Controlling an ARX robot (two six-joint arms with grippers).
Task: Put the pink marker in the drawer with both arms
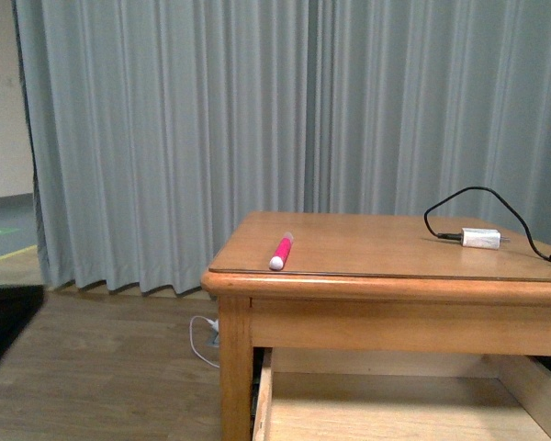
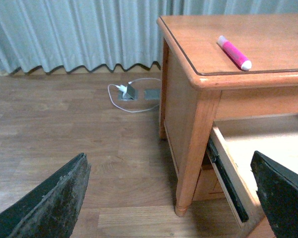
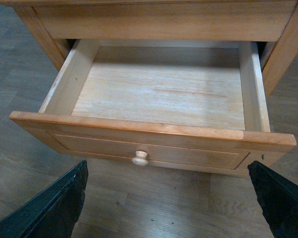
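Observation:
The pink marker [image 1: 281, 251] [image 2: 234, 52] lies on the wooden tabletop near its front left corner, pale cap end toward me. Below the top, the drawer [image 1: 262, 395] [image 3: 154, 128] stands pulled out, its pale interior holding nothing; its round knob [image 3: 139, 158] shows in the right wrist view. My left gripper [image 2: 171, 198] is open, low beside the table's corner leg, well apart from the marker. My right gripper [image 3: 171, 198] is open in front of the drawer's panel front, below the knob. Part of an arm shows at the left edge of the front view.
A white adapter [image 1: 482, 238] with a black cable [image 1: 459, 195] rests on the tabletop at the right. A grey curtain [image 1: 257, 119] hangs behind the table. On the wood floor lie a floor socket with a white plug and cord [image 2: 129, 92].

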